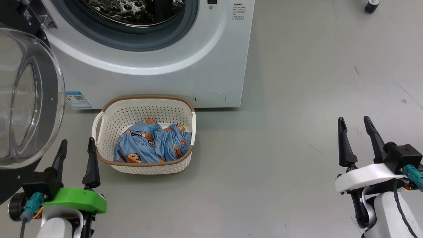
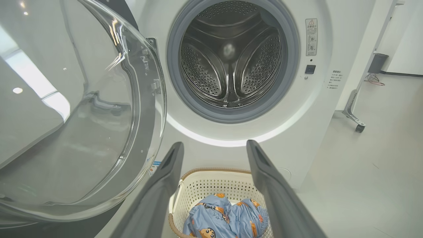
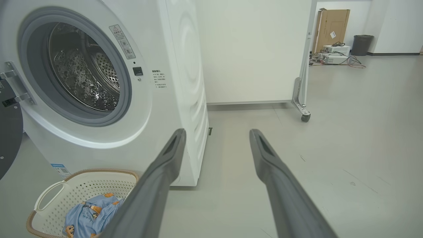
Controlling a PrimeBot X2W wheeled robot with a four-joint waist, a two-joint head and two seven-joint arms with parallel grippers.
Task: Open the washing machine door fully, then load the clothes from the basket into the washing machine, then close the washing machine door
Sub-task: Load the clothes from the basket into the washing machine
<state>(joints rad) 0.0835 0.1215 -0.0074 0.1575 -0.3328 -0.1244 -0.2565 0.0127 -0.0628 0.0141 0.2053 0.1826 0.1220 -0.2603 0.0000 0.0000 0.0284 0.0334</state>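
The white washing machine (image 1: 185,66) stands with its steel drum (image 2: 231,62) bare. Swung out to the left is the washing machine door (image 1: 29,99), its clear glass bowl (image 2: 76,109) bulging toward me. On the floor before the machine sits the cream basket (image 1: 109,122), with the light blue cartoon-print clothes (image 1: 152,143) heaped inside; they show too in the left wrist view (image 2: 228,218) and the right wrist view (image 3: 89,215). My left gripper (image 1: 76,147) is open, just left of the basket and under the door. Far to the right, my right gripper (image 1: 355,124) is open over bare floor.
A white partition on castors (image 3: 302,112) stands behind and right of the machine. A cardboard box (image 3: 332,28), a dark bin (image 3: 362,44) and cabled devices lie far back. A castor (image 1: 371,6) shows at the head view's top right. Grey floor spreads to the right.
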